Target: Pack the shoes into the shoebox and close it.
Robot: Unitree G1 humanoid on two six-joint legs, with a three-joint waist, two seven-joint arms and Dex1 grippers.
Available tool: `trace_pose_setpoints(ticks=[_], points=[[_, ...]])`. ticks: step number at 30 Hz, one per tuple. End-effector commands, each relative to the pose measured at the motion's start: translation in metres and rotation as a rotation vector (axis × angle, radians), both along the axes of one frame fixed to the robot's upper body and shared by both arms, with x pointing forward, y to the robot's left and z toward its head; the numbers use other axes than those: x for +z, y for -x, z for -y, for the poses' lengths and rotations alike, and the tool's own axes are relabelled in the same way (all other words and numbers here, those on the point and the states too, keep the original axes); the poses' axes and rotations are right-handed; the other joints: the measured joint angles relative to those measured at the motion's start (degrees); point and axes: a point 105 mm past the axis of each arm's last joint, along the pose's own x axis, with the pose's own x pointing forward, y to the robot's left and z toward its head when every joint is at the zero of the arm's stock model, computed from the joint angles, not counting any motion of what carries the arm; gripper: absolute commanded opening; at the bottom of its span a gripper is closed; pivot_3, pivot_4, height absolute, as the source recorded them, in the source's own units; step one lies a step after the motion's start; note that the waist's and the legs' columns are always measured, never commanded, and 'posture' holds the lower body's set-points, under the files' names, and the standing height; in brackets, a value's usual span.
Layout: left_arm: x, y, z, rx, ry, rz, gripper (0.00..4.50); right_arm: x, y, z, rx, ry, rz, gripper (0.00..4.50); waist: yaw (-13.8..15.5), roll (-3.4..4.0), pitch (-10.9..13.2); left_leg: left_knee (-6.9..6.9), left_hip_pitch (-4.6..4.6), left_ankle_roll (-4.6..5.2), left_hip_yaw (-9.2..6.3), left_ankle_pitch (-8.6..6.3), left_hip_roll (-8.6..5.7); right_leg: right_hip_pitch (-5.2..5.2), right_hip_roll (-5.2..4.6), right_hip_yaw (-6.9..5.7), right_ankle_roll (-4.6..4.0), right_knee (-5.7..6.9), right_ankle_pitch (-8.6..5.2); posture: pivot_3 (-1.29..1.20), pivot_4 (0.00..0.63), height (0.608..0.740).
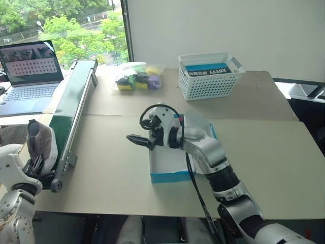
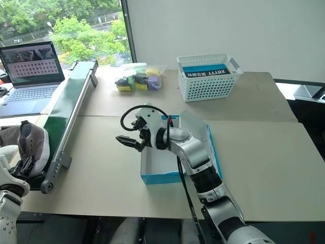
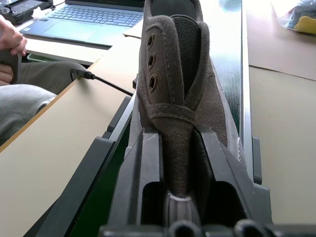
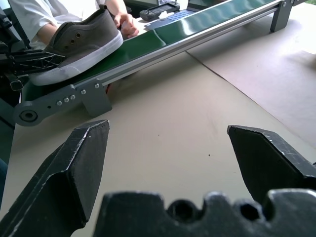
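Left wrist view looks straight along the left gripper (image 3: 178, 163), whose two black fingers are clenched on the front of a grey canvas sneaker with a pale whitish sole (image 3: 182, 74). That shoe lies on the near end of a long green conveyor belt with a grey metal frame (image 1: 76, 101), at the left edge of the tan table (image 1: 264, 168). Beside the belt, off the table edge, a person's hand (image 3: 11, 40) and grey-clad knee are near an open laptop (image 1: 30, 76) on a lower side surface; a black cable runs across the tan tabletop toward the belt frame.

From the head cameras, the turquoise-blue cardboard shoebox with a white inside (image 2: 161, 165) sits open near the middle of the table, well apart from the shoe, with bare tabletop between them. Its flap lid (image 2: 195, 127) stands up behind the right arm. The right gripper (image 2: 128, 141) hovers just beyond the box's left rim, pointing toward the belt, its fingers spread wide and holding nothing. The right forearm crosses above the box's open top and covers part of it.

Farther back stand a white plastic lattice basket (image 1: 209, 81) holding a blue flat package with a black label, and a clear plastic bag of yellow, green and purple items (image 1: 138, 77). Neither lies between shoe and box.
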Motion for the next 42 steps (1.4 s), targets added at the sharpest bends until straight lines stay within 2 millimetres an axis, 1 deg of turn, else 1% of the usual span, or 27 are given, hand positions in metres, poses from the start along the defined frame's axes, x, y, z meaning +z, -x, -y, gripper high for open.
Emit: trace_pose_setpoints(ticks=[1,6,9,12,13,15,19,22,23,24,26,27,29,31,35,38,42], points=[[0.005,-0.003,0.002,-0.016,-0.008,0.004,0.07,0.021,0.002,-0.002,0.017,-0.047,0.047,4.5,0.0,0.0,0.0,0.0,0.0,0.0,0.0,0.0,0.0,0.0,0.0,0.0,0.0,0.0,0.0,0.0,0.15,0.734],[0.003,-0.003,0.002,-0.013,-0.017,-0.012,0.07,0.02,0.001,-0.002,0.011,-0.041,0.048,4.5,-0.01,0.0,0.0,-0.01,0.0,0.0,0.0,0.0,0.0,0.0,0.0,0.0,0.0,0.0,0.0,0.0,0.15,0.734],[0.006,-0.004,0.001,-0.005,-0.05,-0.004,0.07,0.02,0.001,-0.002,0.011,-0.041,0.047,4.5,-0.01,0.0,0.0,-0.02,0.01,-0.01,0.0,0.0,0.0,0.0,0.0,0.0,0.0,0.0,0.0,0.0,0.15,0.734],[0.034,-0.007,0.011,-0.024,-0.074,0.145,0.07,0.021,-0.001,-0.002,0.006,-0.053,0.034,4.5,-0.04,0.0,0.0,-0.02,0.0,-0.01,0.0,0.01,0.01,-0.01,0.01,0.0,0.0,0.0,0.0,0.0,0.15,0.734],[0.045,-0.008,0.019,-0.058,-0.072,0.201,0.07,0.022,-0.002,-0.002,0.002,-0.066,0.022,4.5,-0.1,-0.03,0.0,-0.01,-0.02,-0.02,0.0,0.01,0.01,-0.02,0.01,0.0,0.0,-0.02,0.0,0.0,0.15,0.734],[0.06,-0.01,0.035,-0.127,-0.047,0.279,0.07,0.024,-0.004,-0.001,-0.011,-0.088,-0.009,4.5,-0.15,-0.25,0.01,0.0,-0.12,-0.03,-0.01,0.02,0.02,-0.06,0.0,-0.01,0.0,-0.04,0.01,0.0,0.15,0.734],[0.073,-0.015,0.06,-0.236,-0.004,0.333,0.07,0.021,-0.016,0.001,-0.068,-0.126,-0.145,4.5,-0.31,-0.29,0.01,-0.02,-0.17,-0.05,-0.02,0.02,0.02,-0.1,-0.02,-0.01,-0.02,-0.04,0.02,0.0,0.15,0.734],[0.083,-0.025,0.09,-0.337,0.056,0.384,0.07,0.021,-0.026,-0.001,-0.106,-0.255,-0.412,4.5,-0.4,-0.29,0.01,-0.01,-0.14,-0.04,-0.02,0.02,0.03,-0.08,0.01,-0.01,-0.03,-0.01,0.03,0.0,0.15,0.734],[0.086,-0.027,0.099,-0.366,0.078,0.398,0.07,0.023,-0.027,-0.002,-0.099,-0.3,-0.487,4.5,-0.41,-0.29,0.02,-0.01,-0.14,-0.04,-0.02,0.02,0.03,-0.07,0.02,-0.02,-0.03,-0.01,0.03,0.0,0.15,0.734],[0.088,-0.032,0.113,-0.406,0.107,0.408,0.07,0.028,-0.028,-0.004,-0.079,-0.373,-0.588,4.5,-0.38,-0.29,0.02,0.0,-0.15,-0.04,-0.02,0.02,0.04,-0.07,0.05,-0.01,-0.04,-0.01,0.03,0.0,0.15,0.734],[0.088,-0.038,0.132,-0.457,0.142,0.41,0.07,0.033,-0.027,-0.007,-0.04,-0.462,-0.723,4.5,0.13,-0.31,0.03,0.08,-0.2,-0.03,-0.07,0.03,0.0,-0.01,0.03,-0.05,0.0,-0.02,0.05,0.0,0.15,0.734],[0.087,-0.043,0.151,-0.515,0.159,0.401,0.07,0.036,-0.026,-0.009,-0.014,-0.5,-0.793,4.5,0.09,-0.31,0.03,0.1,-0.26,-0.03,-0.09,0.03,-0.01,-0.01,0.03,-0.07,0.02,-0.06,0.06,0.0,0.15,0.734],[0.083,-0.047,0.177,-0.605,0.179,0.38,0.07,0.037,-0.024,-0.013,0.021,-0.523,-0.871,4.5,-0.07,-0.3,0.04,0.1,-0.29,-0.03,-0.07,0.03,-0.06,-0.02,0.0,-0.05,0.04,-0.06,0.07,0.0,0.15,0.734],[0.081,-0.05,0.193,-0.661,0.198,0.373,0.07,0.039,-0.023,-0.014,0.029,-0.533,-0.903,4.5,-0.56,-0.28,0.05,0.09,-0.33,-0.03,-0.06,0.03,-0.05,-0.05,0.01,-0.04,0.04,-0.06,0.07,0.0,0.15,0.734],[0.084,-0.056,0.221,-0.743,0.236,0.377,0.07,0.046,-0.023,-0.015,0.037,-0.546,-0.902,4.5,-1.72,-0.24,0.07,0.04,-0.36,-0.01,-0.02,0.03,0.01,-0.13,0.1,0.02,0.03,0.0,0.06,0.0,0.15,0.734],[0.083,-0.059,0.234,-0.789,0.237,0.363,0.07,0.052,-0.021,-0.018,0.045,-0.559,-0.891,4.5,-1.92,-0.23,0.08,0.06,-0.35,-0.01,-0.02,0.04,0.01,-0.12,0.11,0.04,0.03,0.02,0.07,0.0,0.15,0.734],[0.082,-0.061,0.243,-0.821,0.234,0.351,0.07,0.056,-0.02,-0.021,0.048,-0.56,-0.879,4.5,-1.73,-0.23,0.08,0.08,-0.37,-0.01,-0.02,0.04,0.0,-0.12,0.11,0.03,0.05,-0.01,0.06,0.0,0.15,0.734]])
